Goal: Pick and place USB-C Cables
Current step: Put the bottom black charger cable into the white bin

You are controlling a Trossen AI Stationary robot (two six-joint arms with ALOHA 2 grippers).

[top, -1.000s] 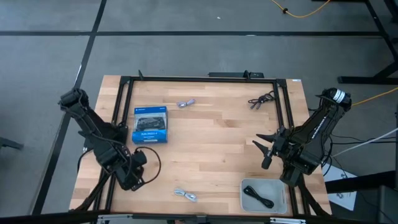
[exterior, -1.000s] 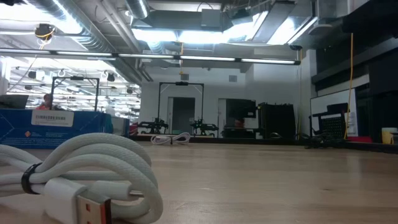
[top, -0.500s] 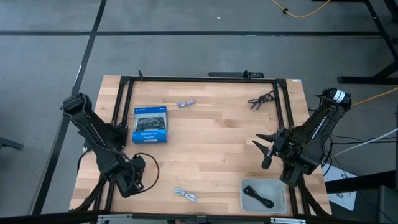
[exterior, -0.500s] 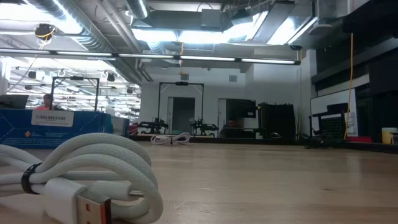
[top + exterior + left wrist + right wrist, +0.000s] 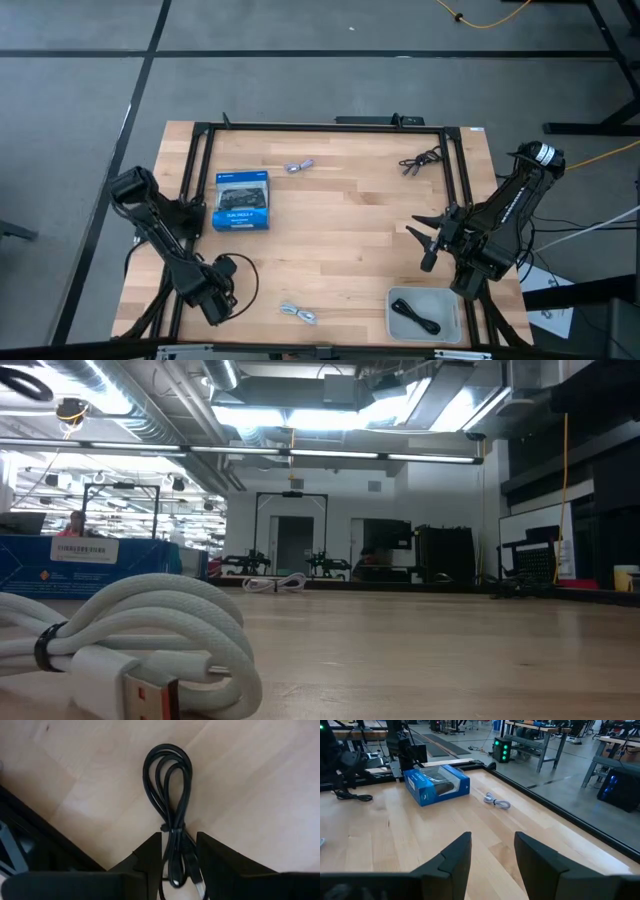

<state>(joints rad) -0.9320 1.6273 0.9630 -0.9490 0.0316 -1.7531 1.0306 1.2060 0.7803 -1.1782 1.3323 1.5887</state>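
A black coiled USB-C cable [image 5: 169, 795] lies flat on the wood near the table's left near corner and also shows in the right wrist view [image 5: 352, 796]. My left gripper [image 5: 178, 840] [image 5: 218, 300] is low over it and open, one finger on each side of its tied end. My right gripper [image 5: 428, 243] [image 5: 492, 847] is open and hangs above the table's right side. One grey-white cable [image 5: 298, 313] [image 5: 130, 640] lies at the near edge and another [image 5: 299, 166] [image 5: 497, 802] near the far edge. A black cable [image 5: 420, 160] lies far right, and another [image 5: 415, 317] sits in the tray.
A blue box picturing a controller [image 5: 242, 200] [image 5: 437, 784] lies on the table's left half. A grey tray [image 5: 448, 300] sits at the near right corner. A black frame rail [image 5: 320, 127] runs around the table top. Bare wood spans the middle.
My left arm has swung toward the table's near edge and come lower, bringing its gripper closer to the near left corner. The right arm and the cables seen from the low view have kept still.
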